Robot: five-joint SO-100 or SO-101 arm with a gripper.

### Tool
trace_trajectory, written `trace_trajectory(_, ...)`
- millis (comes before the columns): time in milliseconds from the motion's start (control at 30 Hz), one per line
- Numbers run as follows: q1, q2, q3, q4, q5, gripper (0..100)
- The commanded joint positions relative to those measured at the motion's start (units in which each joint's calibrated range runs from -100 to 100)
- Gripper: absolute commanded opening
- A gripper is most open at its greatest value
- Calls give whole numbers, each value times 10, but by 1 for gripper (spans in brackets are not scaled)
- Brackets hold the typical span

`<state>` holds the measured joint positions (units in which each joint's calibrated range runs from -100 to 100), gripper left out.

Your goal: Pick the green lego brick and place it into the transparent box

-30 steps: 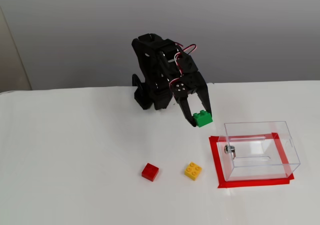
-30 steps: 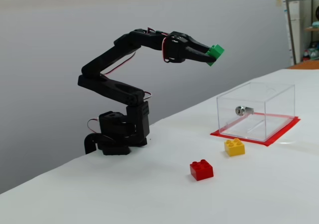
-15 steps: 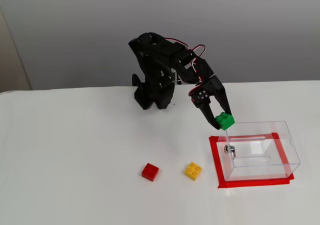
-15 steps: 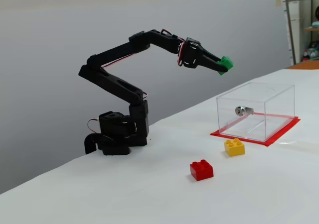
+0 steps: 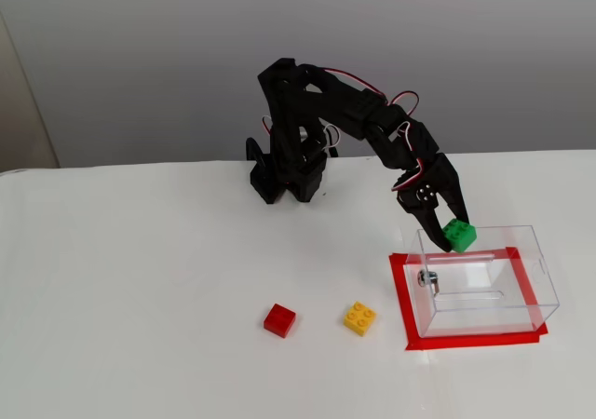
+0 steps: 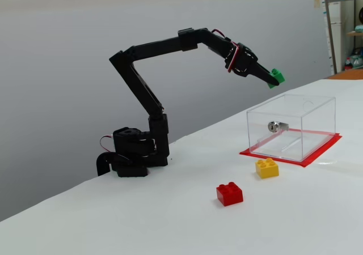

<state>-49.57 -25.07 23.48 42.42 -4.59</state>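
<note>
The green lego brick [image 5: 458, 236] [image 6: 276, 76] is held in the air, with my gripper [image 5: 451, 235] [image 6: 274, 79] shut on it. In both fixed views the brick hangs above the open top of the transparent box [image 5: 484, 280] [image 6: 292, 126], near the box's edge closest to the arm. The box stands on the white table inside a red tape frame [image 5: 402, 298] [image 6: 317, 153], with a small metal fitting [image 5: 426, 277] [image 6: 277, 126] on its side wall. The arm is stretched far out from its base [image 5: 284, 172] [image 6: 133, 153].
A yellow brick [image 5: 359, 318] [image 6: 266, 167] lies on the table just beside the box's tape frame. A red brick [image 5: 279, 320] [image 6: 229, 193] lies a little further from the box. A grey wall stands behind the table.
The arm has stretched out toward the box, carrying the green brick from over the bare table to above the box's near edge. Box, red brick and yellow brick have not moved.
</note>
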Motion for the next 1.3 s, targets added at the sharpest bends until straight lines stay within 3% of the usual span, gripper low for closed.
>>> trace_trajectory(0,0,31,-52,-5,2,7)
trace_trajectory(800,-75,209,-199,-5,2,8)
trace_trajectory(1000,-72,209,-197,-4,2,22)
trace_trajectory(1267,-70,209,-197,-4,2,24)
